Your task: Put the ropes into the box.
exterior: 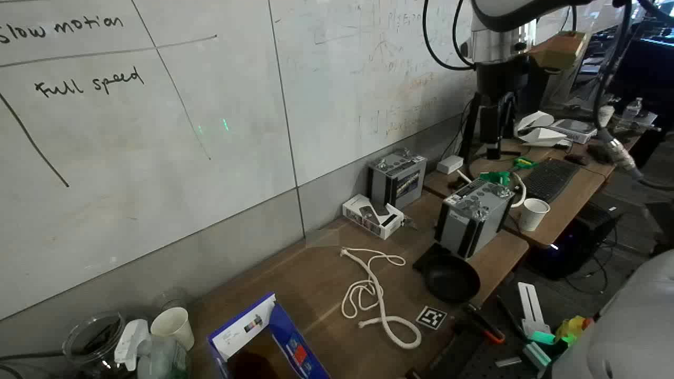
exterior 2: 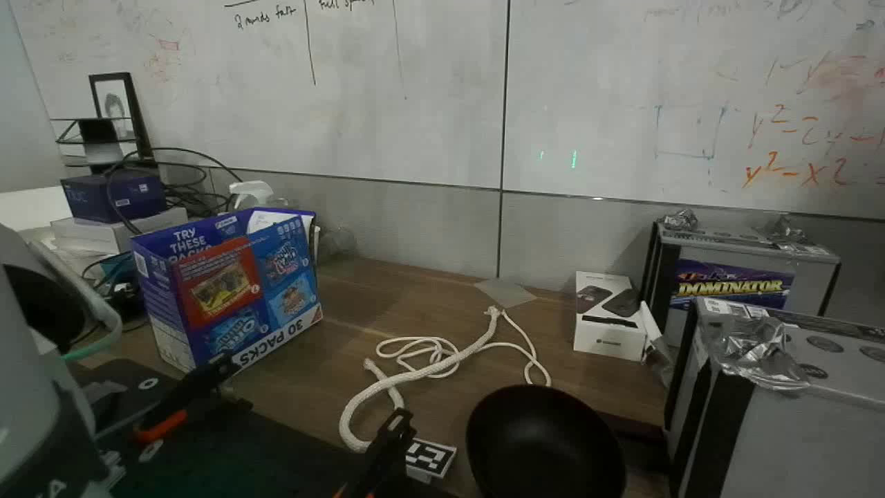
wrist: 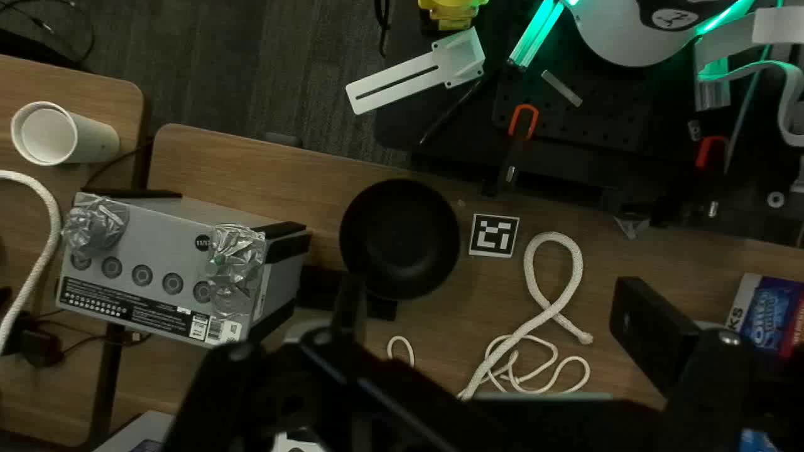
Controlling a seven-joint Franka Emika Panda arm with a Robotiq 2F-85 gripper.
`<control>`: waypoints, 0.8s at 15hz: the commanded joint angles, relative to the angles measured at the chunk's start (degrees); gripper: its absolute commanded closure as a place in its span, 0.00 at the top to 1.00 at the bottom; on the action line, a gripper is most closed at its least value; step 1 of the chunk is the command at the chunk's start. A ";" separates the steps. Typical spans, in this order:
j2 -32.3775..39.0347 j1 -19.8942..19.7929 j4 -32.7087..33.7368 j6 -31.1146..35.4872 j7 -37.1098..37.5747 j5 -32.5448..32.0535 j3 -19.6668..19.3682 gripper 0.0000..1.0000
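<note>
Ropes [exterior: 380, 302] lie outside the box [exterior 2: 225, 283]

My gripper [wrist: 490, 301] is spread wide, pointing down and well apart from the ropes. They lie in loops on the table [exterior 2: 394, 304], a thick length and a thin one, between the box and a round black bowl [wrist: 400, 238]. The box stands upright, open at the top.

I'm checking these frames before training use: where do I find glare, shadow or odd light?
In both exterior views, small green glints sit on the whiteboard; in an exterior view, the inside of the box lies in dark shadow; in the wrist view, green light glows on both sides of the robot's white base, and the black gripper shows little detail.
</note>
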 commanded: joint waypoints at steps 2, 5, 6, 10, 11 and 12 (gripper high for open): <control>-0.10 0.92 0.62 -0.25 0.37 -0.29 -0.66 1.00; -0.47 0.95 0.81 -0.26 0.38 -0.30 -0.67 1.00; -0.49 0.95 0.81 -0.26 0.38 -0.30 -0.67 1.00; 0.53 0.49 -1.51 4.21 0.80 -1.66 -1.48 1.00; 0.91 0.50 -2.60 6.37 0.37 -1.95 -1.94 1.00; 1.51 0.21 -3.77 9.06 0.69 -2.30 -2.41 1.00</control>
